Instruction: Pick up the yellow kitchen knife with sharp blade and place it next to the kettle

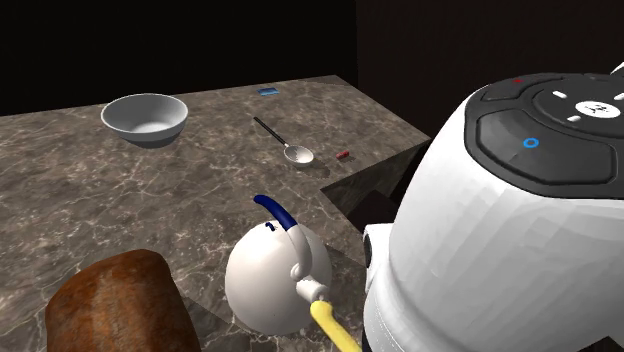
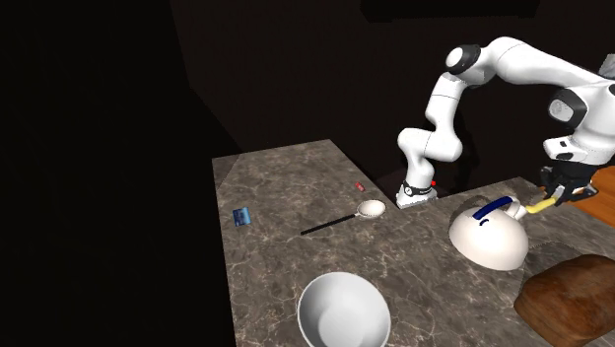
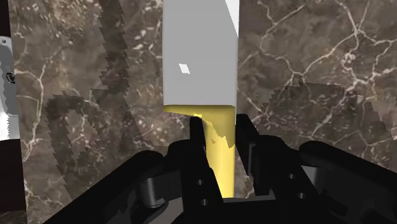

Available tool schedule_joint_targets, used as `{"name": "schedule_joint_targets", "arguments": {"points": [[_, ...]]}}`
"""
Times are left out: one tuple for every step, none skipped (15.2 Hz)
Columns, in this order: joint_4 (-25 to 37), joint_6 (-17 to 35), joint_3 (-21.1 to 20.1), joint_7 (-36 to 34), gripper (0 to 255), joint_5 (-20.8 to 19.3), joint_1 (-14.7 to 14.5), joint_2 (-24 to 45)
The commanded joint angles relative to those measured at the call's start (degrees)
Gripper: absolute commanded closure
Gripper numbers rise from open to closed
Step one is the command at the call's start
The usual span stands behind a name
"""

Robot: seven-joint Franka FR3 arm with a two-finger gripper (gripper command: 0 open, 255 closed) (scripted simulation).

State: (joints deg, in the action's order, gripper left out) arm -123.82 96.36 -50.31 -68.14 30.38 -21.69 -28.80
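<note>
My gripper (image 3: 219, 132) is shut on the yellow handle of the knife (image 3: 202, 57), whose pale blade points away from the fingers (image 3: 197, 137) over the marble counter. In the second exterior view the gripper (image 2: 558, 189) hangs just above the counter beside the white domed kettle (image 2: 485, 239) with its blue handle, and the knife (image 2: 537, 207) reaches toward the kettle's top. From the shoulder view, the knife (image 1: 333, 325) comes in low, its pale end right against the kettle (image 1: 268, 285); I cannot tell if they touch.
A white bowl (image 1: 146, 118) stands far across the counter (image 1: 120, 210), with a spoon (image 1: 285, 142), a small blue item (image 1: 267, 91) and a tiny red item (image 1: 342, 154) nearby. A brown rounded lump (image 1: 115, 305) lies close to the kettle. The counter has a notched edge (image 1: 345, 190).
</note>
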Motion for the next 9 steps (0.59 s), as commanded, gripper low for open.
{"name": "schedule_joint_targets", "arguments": {"points": [[-1.4, 1.61, -0.62, 0.22, 255, 0.28, 0.02, 0.13], [-2.04, 2.36, -0.94, 0.34, 255, 0.41, 0.04, 0.23], [-2.67, 3.13, -1.27, 0.45, 255, 0.54, 0.07, 0.35], [-3.28, 3.89, -1.61, 0.56, 255, 0.67, 0.1, 0.49], [-3.89, 4.67, -1.96, 0.66, 255, 0.79, 0.14, 0.64], [-4.48, 5.45, -2.32, 0.75, 255, 0.91, 0.19, 0.82], [-5.07, 6.24, -2.68, 0.85, 255, 1.02, 0.25, 1.01], [-5.64, 7.03, -3.07, 0.93, 255, 1.13, 0.32, 1.21], [-6.2, 7.83, -3.46, 1.01, 255, 1.23, 0.39, 1.44]]}}
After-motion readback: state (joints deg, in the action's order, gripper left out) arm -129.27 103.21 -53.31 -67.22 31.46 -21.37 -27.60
